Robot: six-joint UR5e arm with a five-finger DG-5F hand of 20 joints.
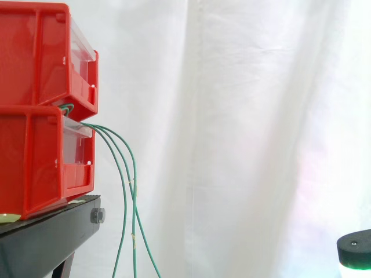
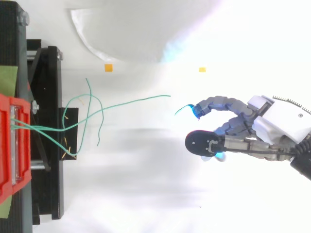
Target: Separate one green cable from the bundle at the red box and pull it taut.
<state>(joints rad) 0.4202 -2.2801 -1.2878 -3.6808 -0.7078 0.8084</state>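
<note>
Two red boxes in the side view: top red box (image 1: pixel 35 55) stacked on bottom red box (image 1: pixel 29 165), both on one black bench (image 1: pixel 46 237). One bolt (image 1: pixel 97 216) on the front of the bench. One white curtain (image 1: pixel 261 116) behind it all.

Three green cables (image 1: pixel 125 200) counted there, coming out of the gap between the two boxes. First heading right, then bending over and hanging down, long way running top to bottom. Close together at the boxes, spread a little wider lower down, cut off by the bottom edge. Loose and curved, not pulled tight.

From above, the same green cables (image 2: pixel 136 101) starting at the red on the left edge and running left to right over the white ground (image 2: pixel 146 184), in wavy, crossing lines. Hard to count there. Longest one lying almost flat across, free end pointing right toward the one robot hand (image 2: pixel 245 130), near it but not touching.

Robot hand at the right edge, well apart from the boxes. One short blue-green curl (image 2: pixel 182 109) just beside it; cannot tell whether a cable end or not. The robot hand is about half open, with nothing to be seen between its fingers. A bit of the robot hand (image 1: pixel 355 248) also low in the right corner of the side view, black with a green glow.

Two small orange marks (image 2: pixel 108 67) on the white ground, side by side, well apart.
</note>
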